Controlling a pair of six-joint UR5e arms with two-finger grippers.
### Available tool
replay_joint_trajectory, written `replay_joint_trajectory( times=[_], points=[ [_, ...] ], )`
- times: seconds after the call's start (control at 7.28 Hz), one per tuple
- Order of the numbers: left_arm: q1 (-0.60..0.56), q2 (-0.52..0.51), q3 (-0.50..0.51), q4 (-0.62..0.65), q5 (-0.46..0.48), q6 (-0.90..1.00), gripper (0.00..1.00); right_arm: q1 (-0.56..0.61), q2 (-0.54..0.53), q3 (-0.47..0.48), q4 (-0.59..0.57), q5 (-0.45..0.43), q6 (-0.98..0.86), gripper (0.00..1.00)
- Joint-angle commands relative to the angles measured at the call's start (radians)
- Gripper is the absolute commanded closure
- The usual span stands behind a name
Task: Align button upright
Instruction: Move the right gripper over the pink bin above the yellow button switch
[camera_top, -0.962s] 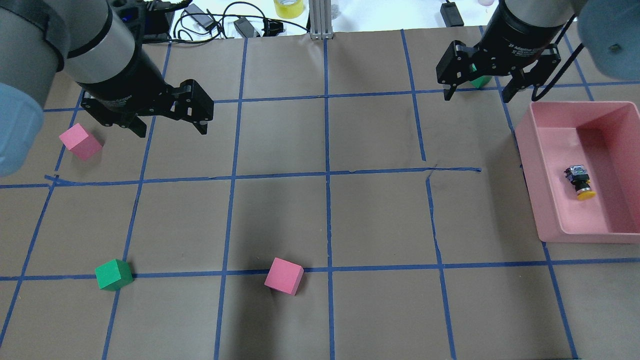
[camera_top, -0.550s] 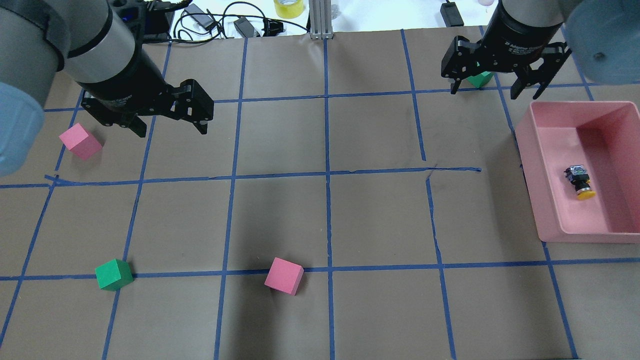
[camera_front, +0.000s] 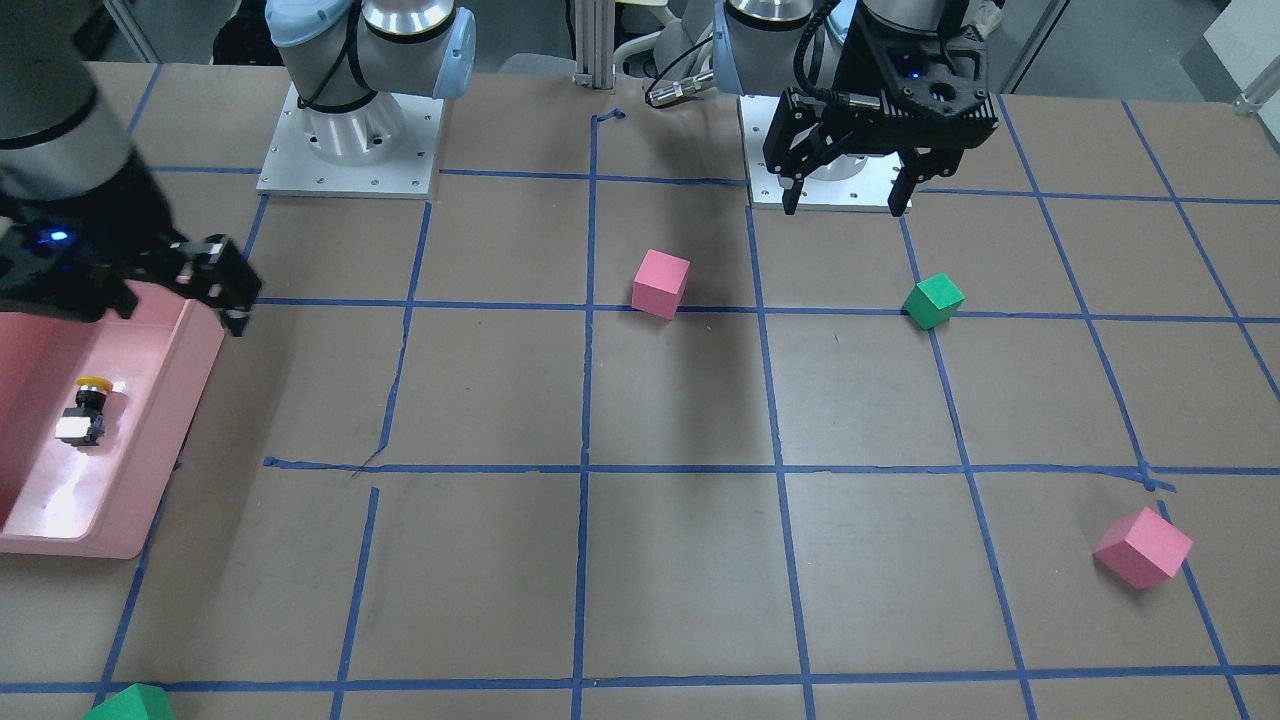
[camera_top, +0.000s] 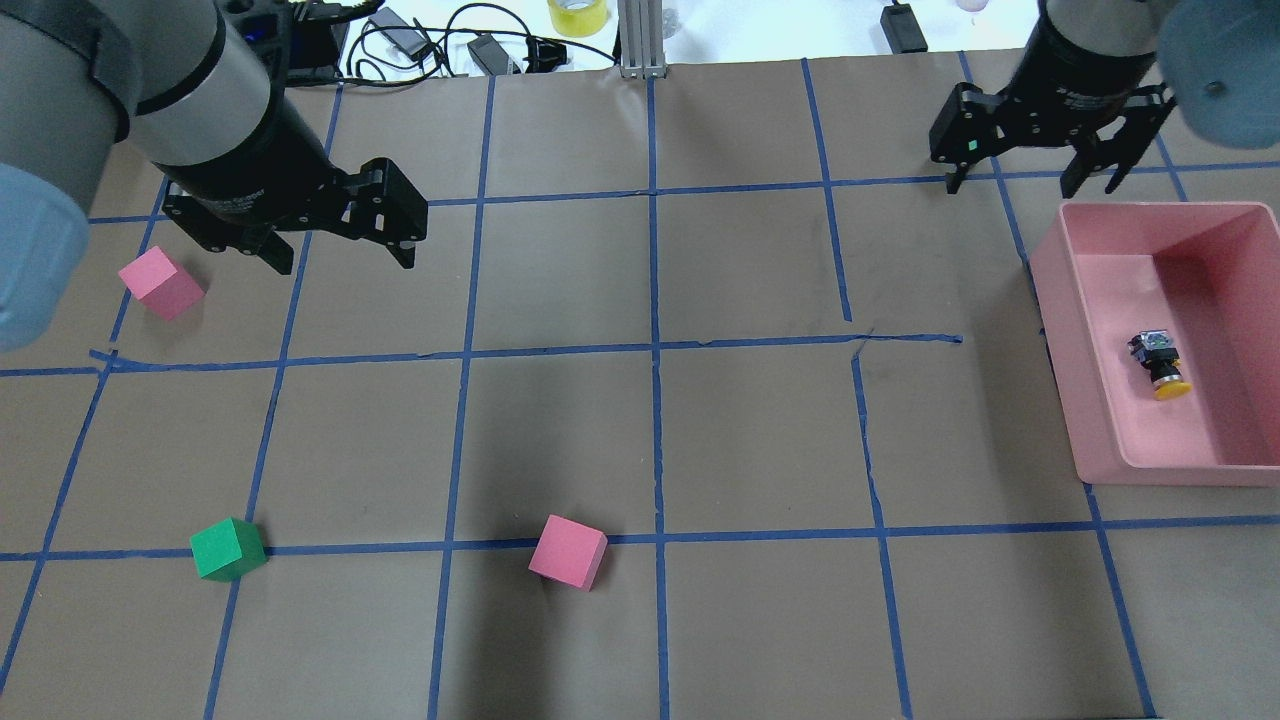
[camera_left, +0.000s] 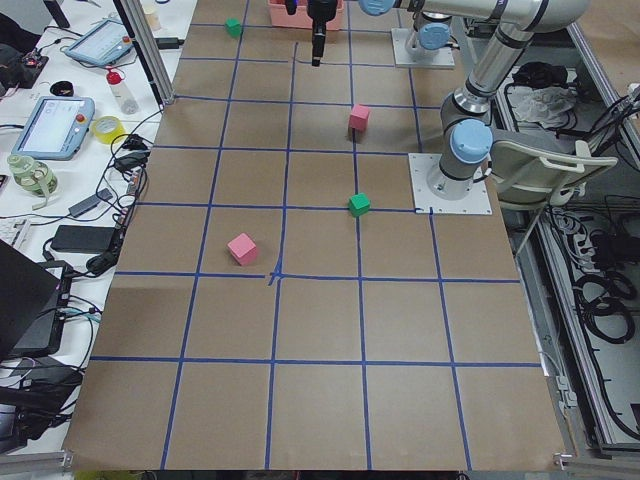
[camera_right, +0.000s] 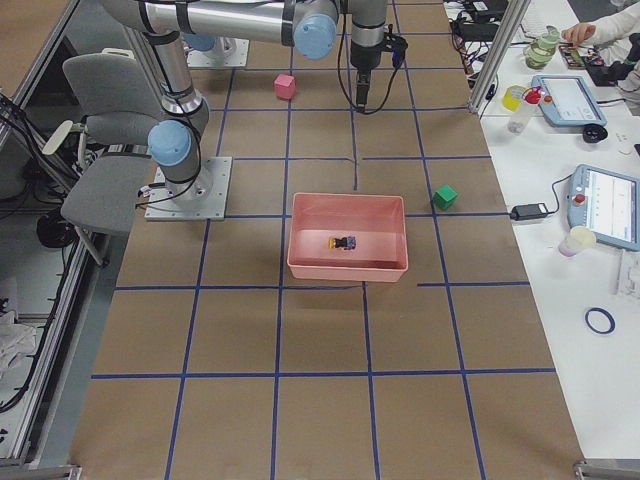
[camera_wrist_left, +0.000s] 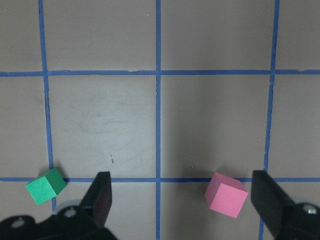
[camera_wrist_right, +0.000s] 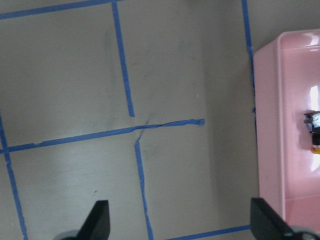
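Observation:
The button (camera_top: 1160, 365), with a yellow cap and a black-and-silver base, lies on its side inside the pink bin (camera_top: 1065, 370). It also shows in the front view (camera_front: 82, 410), the right-side view (camera_right: 343, 242) and at the right edge of the right wrist view (camera_wrist_right: 314, 132). My right gripper (camera_top: 1030, 175) is open and empty, hovering above the table just beyond the bin's far-left corner. My left gripper (camera_top: 343, 262) is open and empty, high over the table's left part, far from the button.
Two pink cubes (camera_top: 160, 283) (camera_top: 568, 552) and a green cube (camera_top: 228, 549) lie on the left and middle of the table. Another green cube (camera_right: 445, 196) sits beyond the bin, mostly hidden under my right gripper. Cables and a yellow tape roll (camera_top: 578, 15) lie past the far edge.
My right gripper has moved to the right and slightly farther away, toward the bin's far side, still open. The left arm, button and cubes have not moved.

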Motion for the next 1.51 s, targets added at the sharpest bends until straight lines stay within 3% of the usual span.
replay_joint_trajectory(
  times=[0.0, 0.14, 0.55, 0.82, 1.37],
  points=[
    [0.0, 0.0, 0.0, 0.0, 0.0, 0.0, 0.0, -0.207, 0.025, 0.024, -0.046, 0.002, -0.131, 0.0],
    [0.0, 0.0, 0.0, 0.0, 0.0, 0.0, 0.0, -0.264, 0.047, 0.053, -0.073, 0.005, -0.213, 0.0],
    [0.0, 0.0, 0.0, 0.0, 0.0, 0.0, 0.0, -0.41, 0.149, 0.228, -0.406, 0.015, -0.431, 0.0],
    [0.0, 0.0, 0.0, 0.0, 0.0, 0.0, 0.0, -0.481, 0.169, 0.323, -0.49, 0.081, -0.54, 0.01],
    [0.0, 0.0, 0.0, 0.0, 0.0, 0.0, 0.0, -0.481, 0.214, 0.336, -0.551, 0.072, -0.571, 0.0]
  ],
)
